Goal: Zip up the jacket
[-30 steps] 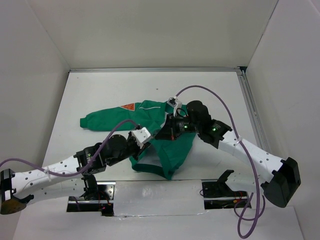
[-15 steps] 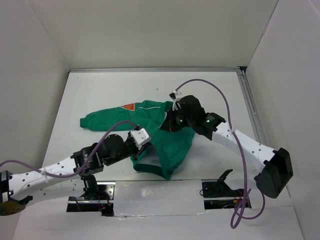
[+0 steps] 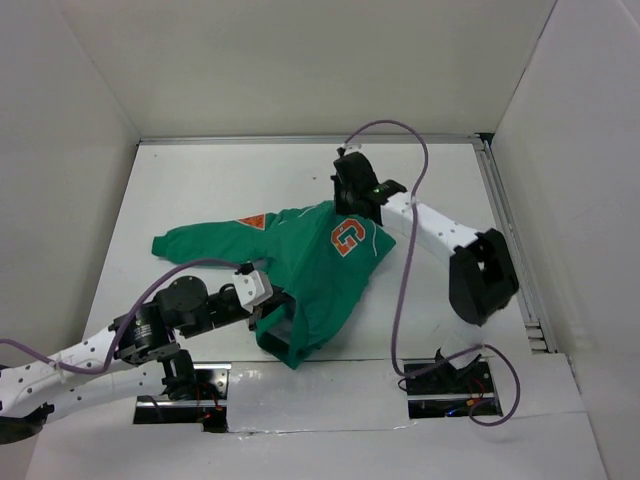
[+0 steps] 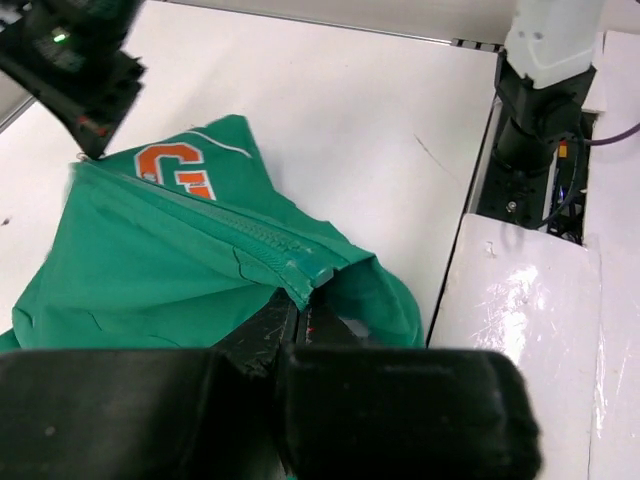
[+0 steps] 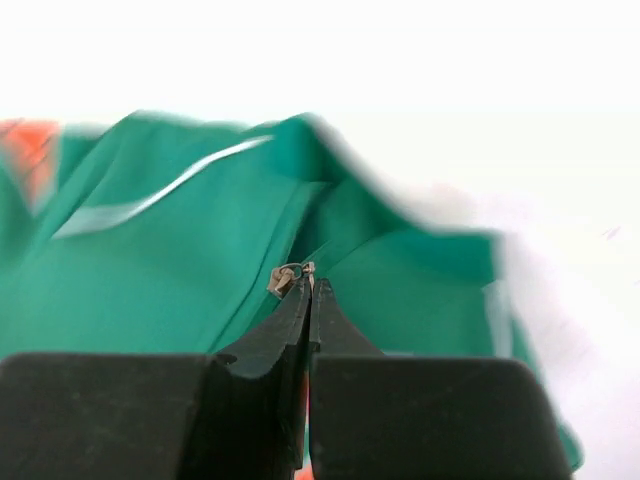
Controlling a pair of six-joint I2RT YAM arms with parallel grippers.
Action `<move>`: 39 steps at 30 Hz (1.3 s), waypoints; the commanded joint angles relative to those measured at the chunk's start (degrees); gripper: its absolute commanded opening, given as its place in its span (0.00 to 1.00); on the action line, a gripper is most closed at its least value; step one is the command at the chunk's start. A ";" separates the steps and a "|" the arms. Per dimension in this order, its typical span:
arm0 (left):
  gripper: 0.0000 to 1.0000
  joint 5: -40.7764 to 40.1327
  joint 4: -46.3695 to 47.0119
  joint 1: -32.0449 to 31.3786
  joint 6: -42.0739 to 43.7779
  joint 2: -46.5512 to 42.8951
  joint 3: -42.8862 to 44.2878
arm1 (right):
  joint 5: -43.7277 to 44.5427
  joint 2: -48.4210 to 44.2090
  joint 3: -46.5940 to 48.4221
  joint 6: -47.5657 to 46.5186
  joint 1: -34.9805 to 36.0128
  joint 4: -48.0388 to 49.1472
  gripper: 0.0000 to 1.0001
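White table [image 3: 200,180], white walls [image 3: 300,60], green jacket [image 3: 310,270]

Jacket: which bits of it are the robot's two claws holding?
The left gripper pinches the jacket at its bottom hem, beside the zipper's lower end. The right gripper pinches the metal zipper pull.

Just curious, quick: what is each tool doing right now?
Left tool: shut on the jacket, at its lower front edge.
Right tool: shut on the zipper pull.
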 commanded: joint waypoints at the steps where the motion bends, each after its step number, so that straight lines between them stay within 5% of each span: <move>1: 0.00 5.35 6.58 -0.53 0.87 -1.88 1.03 | 11.21 9.78 9.08 -3.18 -4.31 1.13 0.00; 5: 0.00 7.10 6.76 -0.53 0.52 -3.37 -0.81 | 15.68 21.14 26.09 -2.66 -8.53 -2.47 0.00; 13: 0.00 5.52 6.41 -0.61 -2.91 2.85 -2.22 | 10.69 35.40 55.05 -2.48 -20.39 -8.73 0.00; 21: 0.00 3.69 2.89 -0.44 -8.26 19.29 -2.22 | 4.36 35.04 54.36 -11.61 -25.59 -1.78 0.00; 25: 0.00 1.48 1.05 4.47 -13.01 27.36 -1.96 | 4.70 37.85 57.26 -14.34 -25.59 -2.92 0.01; 27: 0.20 3.14 0.08 7.63 -16.17 29.57 -1.26 | 6.11 39.00 57.44 -14.17 -25.94 -2.83 0.16; 28: 0.51 4.19 -0.10 10.43 -17.05 31.07 -0.99 | 6.20 39.09 57.53 -14.17 -26.20 -3.09 0.39; 29: 0.69 5.51 -0.27 11.59 -18.71 31.43 -0.82 | 6.12 38.74 57.36 -13.48 -26.46 -3.27 0.49; 30: 0.99 6.39 -0.27 12.21 -18.90 31.43 -0.82 | 5.77 38.22 57.01 -13.21 -26.64 -3.53 0.69; 31: 0.99 7.10 0.25 12.74 -18.30 30.30 -1.08 | 4.89 36.65 56.48 -12.77 -27.16 -3.36 0.89; 33: 0.99 8.42 1.57 13.01 -17.68 27.76 -2.83 | 3.84 34.71 54.82 -10.40 -27.78 -3.10 1.00; 39: 0.99 8.51 -2.09 17.13 -23.28 15.45 -2.05 | -8.02 19.18 42.62 -4.77 -28.40 -0.99 1.00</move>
